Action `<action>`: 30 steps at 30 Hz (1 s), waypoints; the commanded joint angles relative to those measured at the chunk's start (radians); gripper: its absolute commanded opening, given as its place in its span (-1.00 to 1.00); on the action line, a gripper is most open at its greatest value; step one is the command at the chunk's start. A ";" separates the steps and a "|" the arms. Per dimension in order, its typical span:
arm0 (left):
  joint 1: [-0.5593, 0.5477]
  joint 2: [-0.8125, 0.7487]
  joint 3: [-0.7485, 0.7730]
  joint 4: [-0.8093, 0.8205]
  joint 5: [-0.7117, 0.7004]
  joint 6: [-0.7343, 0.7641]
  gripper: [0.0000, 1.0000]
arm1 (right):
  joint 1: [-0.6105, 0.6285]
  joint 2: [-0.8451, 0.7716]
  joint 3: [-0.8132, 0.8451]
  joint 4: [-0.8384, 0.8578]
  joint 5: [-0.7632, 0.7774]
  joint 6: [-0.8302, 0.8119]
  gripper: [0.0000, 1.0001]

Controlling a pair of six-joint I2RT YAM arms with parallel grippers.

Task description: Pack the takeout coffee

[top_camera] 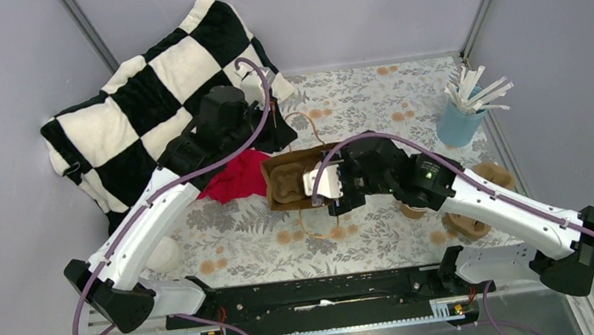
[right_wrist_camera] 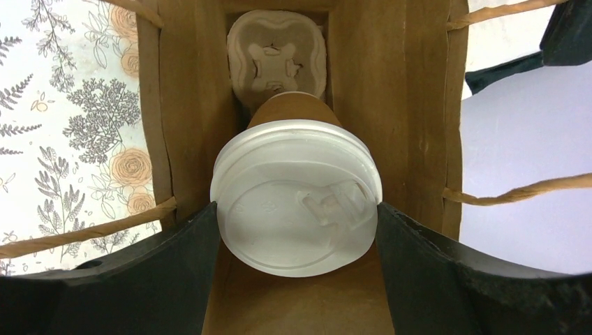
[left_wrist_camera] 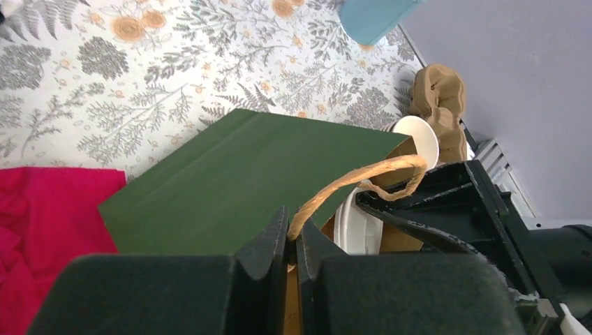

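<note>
The takeout coffee (right_wrist_camera: pixel 297 195), a brown paper cup under a white lid, lies with its lid toward the right wrist camera, in the mouth of a paper bag (right_wrist_camera: pixel 391 105) standing upright. My right gripper (right_wrist_camera: pixel 297 209) is shut on it, both fingers touching the lid's rim. A molded cup carrier (right_wrist_camera: pixel 277 59) sits deep inside the bag. From above, the right gripper (top_camera: pixel 332 184) is at the bag's (top_camera: pixel 276 163) open end. My left gripper (left_wrist_camera: pixel 293 234) is shut on the bag's twine handle (left_wrist_camera: pixel 356 178), just above the bag's green outer side (left_wrist_camera: pixel 237 181).
A red cloth (top_camera: pixel 235 178) lies left of the bag, and a black-and-white checkered blanket (top_camera: pixel 156 91) at the back left. A blue cup of white sticks (top_camera: pixel 463 117) stands at the back right. Brown cups and carriers (top_camera: pixel 467 223) sit by the right arm.
</note>
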 commanded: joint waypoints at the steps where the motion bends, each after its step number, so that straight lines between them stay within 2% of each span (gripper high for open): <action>1: 0.004 0.001 0.030 -0.002 0.047 -0.042 -0.84 | -0.005 0.024 0.042 -0.048 -0.004 -0.088 0.42; 11: 0.005 -0.030 -0.049 0.031 0.210 0.004 -0.91 | 0.051 0.123 0.076 -0.080 0.113 -0.188 0.40; 17: 0.005 -0.063 -0.092 0.034 0.234 0.033 -1.00 | 0.101 0.146 0.065 -0.091 0.150 -0.232 0.42; 30: 0.002 -0.102 -0.071 0.028 0.343 0.022 -1.00 | 0.177 0.119 0.080 -0.157 0.167 -0.165 0.42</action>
